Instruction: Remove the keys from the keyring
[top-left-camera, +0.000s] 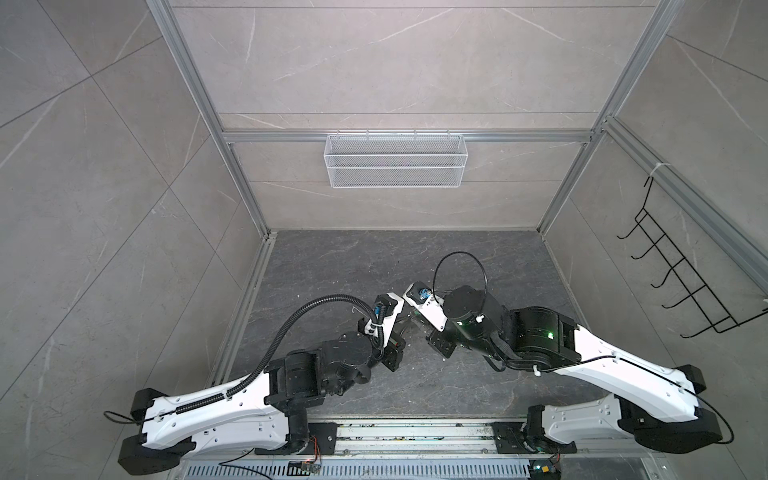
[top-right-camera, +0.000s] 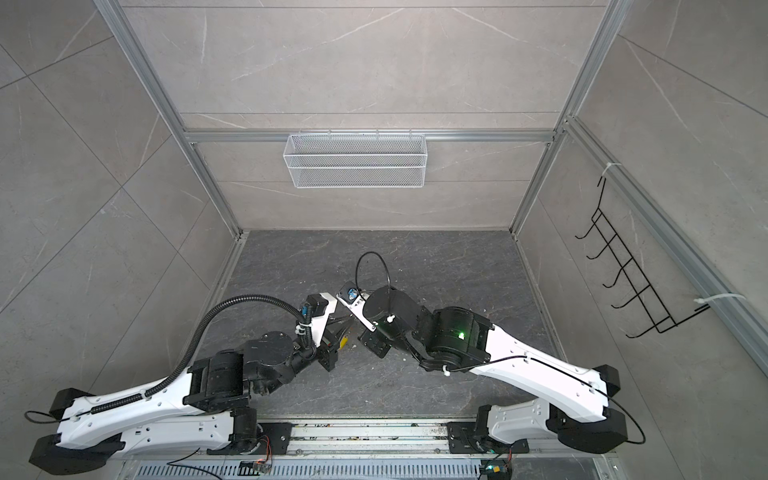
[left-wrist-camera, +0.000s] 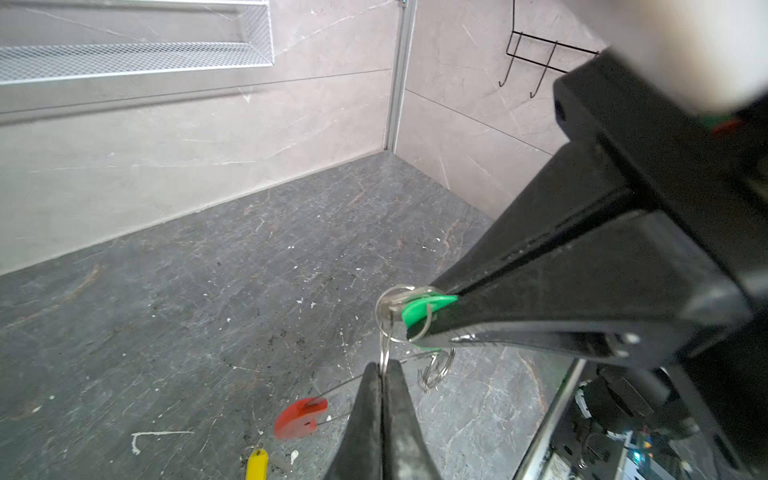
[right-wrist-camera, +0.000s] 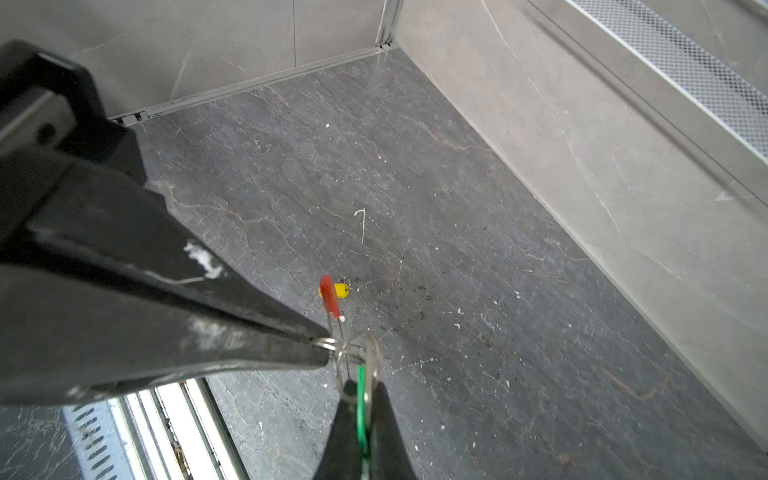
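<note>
Both grippers clamped tight, tip to tip, mid key-removal by the look of it.
Right gripper is fully closed on the green key's plastic tag, right of ctr in left wrist view; left gripper pinches a split ring just under it. Keyring sits lower ctr, red-sleeved, w/ yellow key at btm edge nearby; can't tell if that one's on the hoop. Prob all light stuff: wire thin, springy, slick; tags flat & grippy, so hold the tag, steady hoop at sleeve.
</note>
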